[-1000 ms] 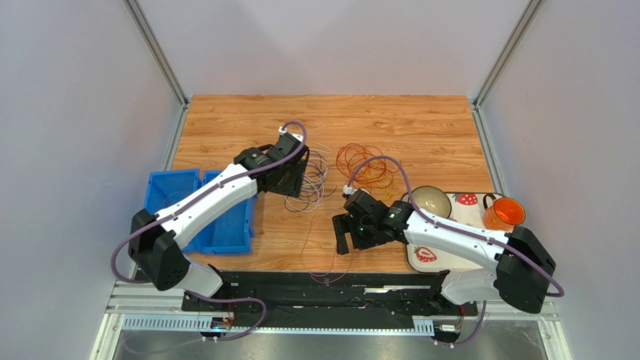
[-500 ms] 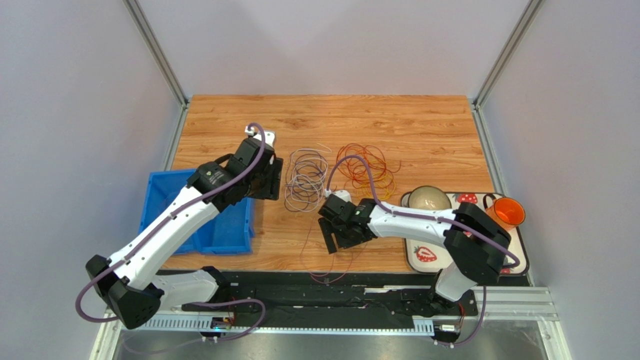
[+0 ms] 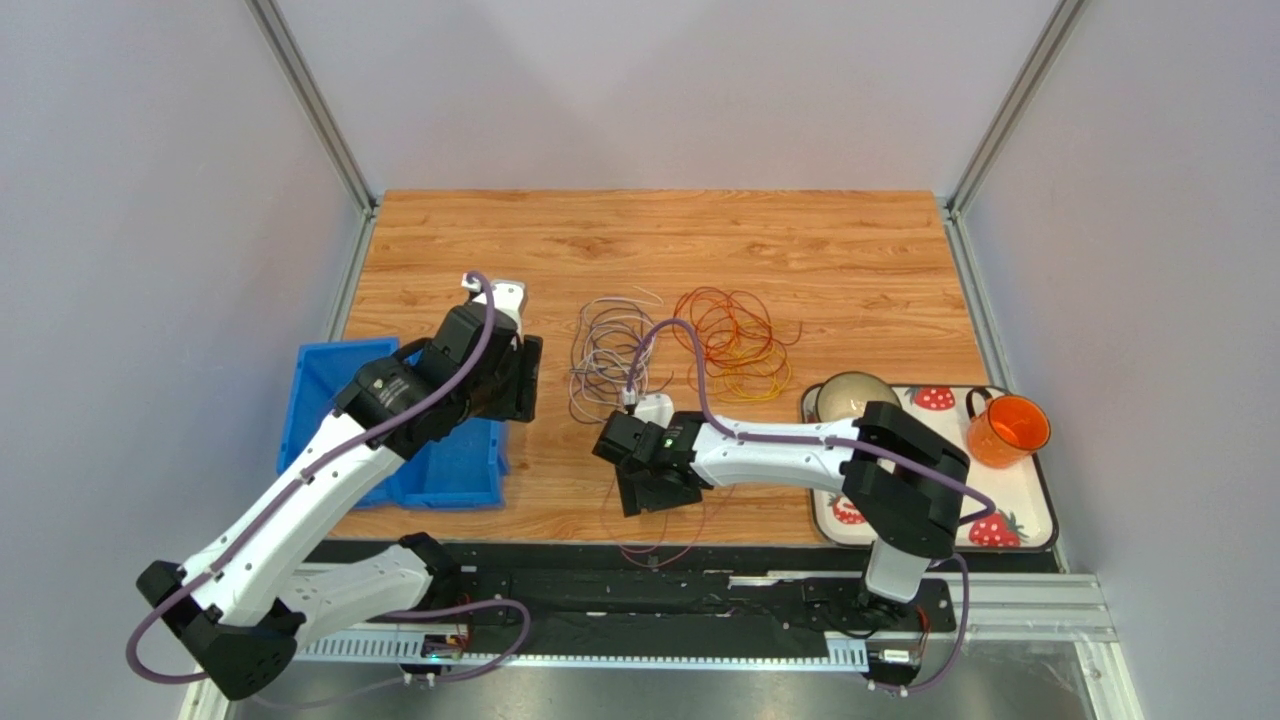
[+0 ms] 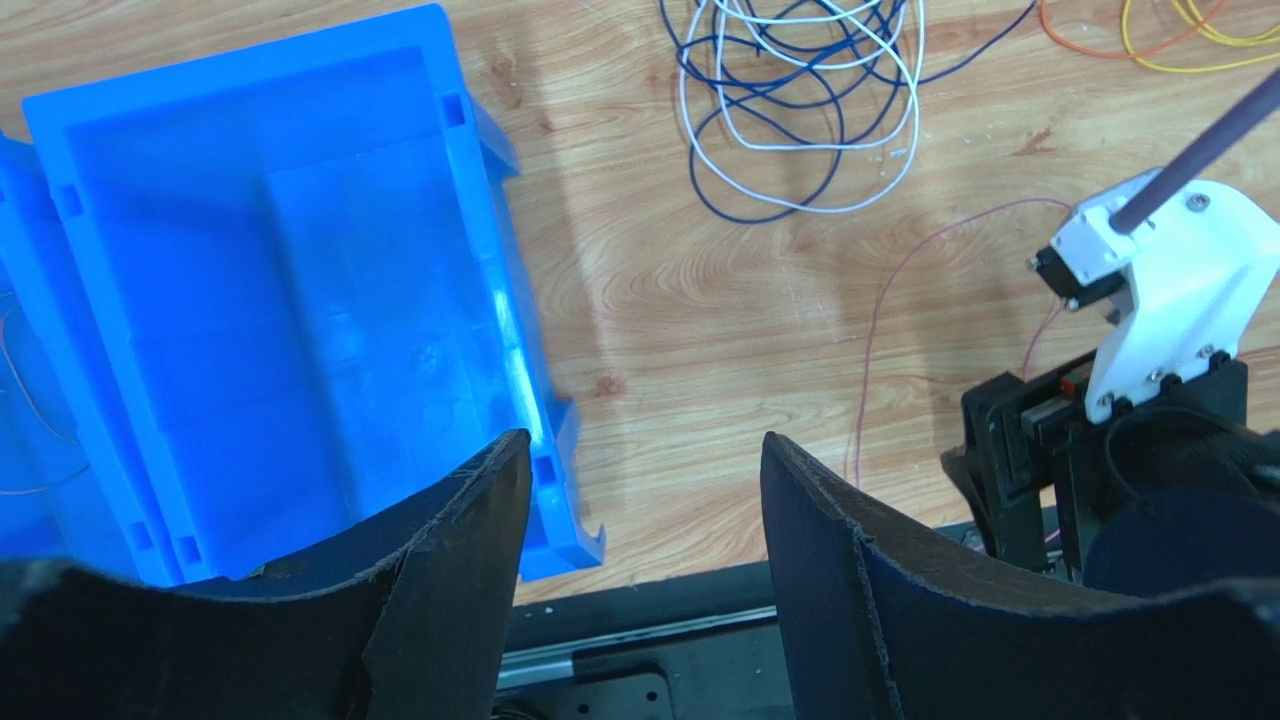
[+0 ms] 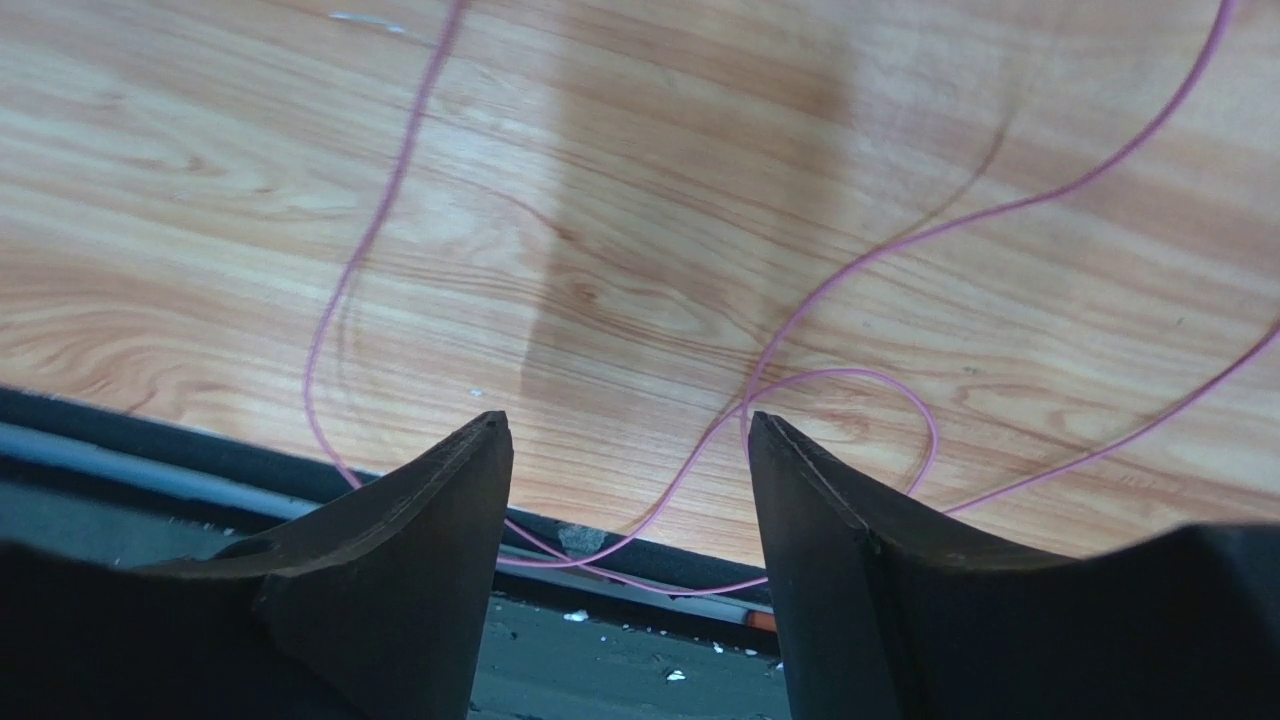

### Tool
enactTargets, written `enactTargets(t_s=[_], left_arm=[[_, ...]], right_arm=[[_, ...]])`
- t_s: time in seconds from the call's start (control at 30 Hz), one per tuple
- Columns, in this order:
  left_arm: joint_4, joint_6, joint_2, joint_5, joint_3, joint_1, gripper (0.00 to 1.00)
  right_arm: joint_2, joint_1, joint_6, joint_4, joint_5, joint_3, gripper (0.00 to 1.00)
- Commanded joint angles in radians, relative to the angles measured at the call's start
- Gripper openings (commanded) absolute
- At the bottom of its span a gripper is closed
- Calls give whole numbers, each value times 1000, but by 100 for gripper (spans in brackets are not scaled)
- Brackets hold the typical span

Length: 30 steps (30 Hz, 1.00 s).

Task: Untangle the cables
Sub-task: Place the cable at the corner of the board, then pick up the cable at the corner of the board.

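Observation:
The cables lie in two loose bundles mid-table: white and dark loops, and red-orange and yellow loops to their right. A single thin pink wire trails to the table's front edge. My left gripper hovers open and empty beside the blue bin's right wall, left of the white bundle. My right gripper hangs open low over the pink wire at the front edge. A loop of that wire shows between its fingers, and I cannot tell if they touch it.
Two blue bins sit at the front left. A strawberry-print tray at the front right carries a bowl and an orange cup. A black rail runs along the table's front edge.
My left arm has drawn away from the white bundle leftward to the bin. My right arm has shifted left along the front edge, and its jaws have narrowed somewhat.

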Motion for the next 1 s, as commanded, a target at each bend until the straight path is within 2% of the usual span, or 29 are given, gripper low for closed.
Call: enactTargets(t_s=[0.0, 0.27, 0.4, 0.53, 0.6, 0.67, 0.77, 0.8, 0.87, 0.97], left_arm=[[13, 32, -84, 10, -35, 5, 66], [53, 39, -164, 22, -116, 4, 66], [60, 40, -169, 19, -126, 5, 65], [71, 45, -174, 10, -130, 5, 65], [71, 48, -178, 10, -135, 5, 65], [73, 46, -180, 10, -135, 5, 64], [77, 48, -180, 13, -139, 4, 64], [77, 48, -178, 13, -139, 4, 64], [77, 46, -177, 12, -141, 5, 64], [77, 43, -178, 13, -141, 5, 64]], right_arm=[[6, 4, 130, -23, 65, -12, 63], [6, 6, 165, -56, 110, -6, 62], [32, 4, 175, -54, 107, -9, 54], [26, 9, 188, -24, 124, -39, 37], [26, 9, 199, -8, 125, -64, 31], [29, 9, 207, 9, 119, -85, 30], [41, 9, 205, 15, 117, -99, 20], [47, 9, 207, 15, 121, -101, 11], [61, 9, 204, 4, 125, -98, 0], [64, 9, 193, -3, 144, -87, 0]])
